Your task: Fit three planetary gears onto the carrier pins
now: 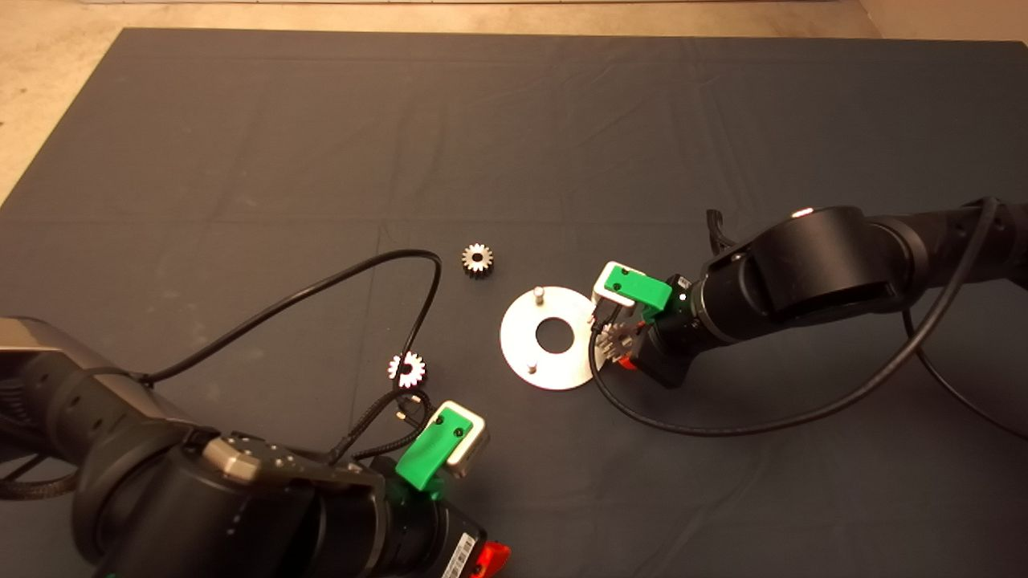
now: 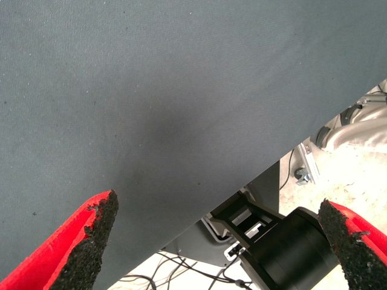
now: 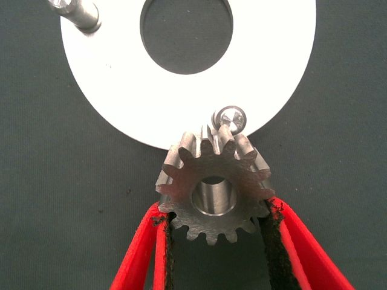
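Observation:
My right gripper (image 1: 617, 350) is shut on one planetary gear (image 3: 214, 187), pinching its sides between the red fingers (image 3: 151, 241). The gear hangs at the edge of the shiny ring-shaped disc (image 1: 572, 363), just short of one carrier pin (image 3: 231, 116); its bore is not over that pin. A second pin (image 3: 78, 12) stands bare across the disc. The head view shows two bare pins (image 1: 539, 294) (image 1: 531, 368). Two loose gears lie on the mat: one (image 1: 477, 259) beyond the disc's left, one (image 1: 407, 368) beside it. My left gripper (image 1: 490, 556) waits open at the lower left.
A black cable (image 1: 345, 277) loops from the left arm across the mat near both loose gears. Another cable (image 1: 723, 425) curves under the right arm. In the left wrist view the mat's edge (image 2: 254, 175) gives way to floor and equipment.

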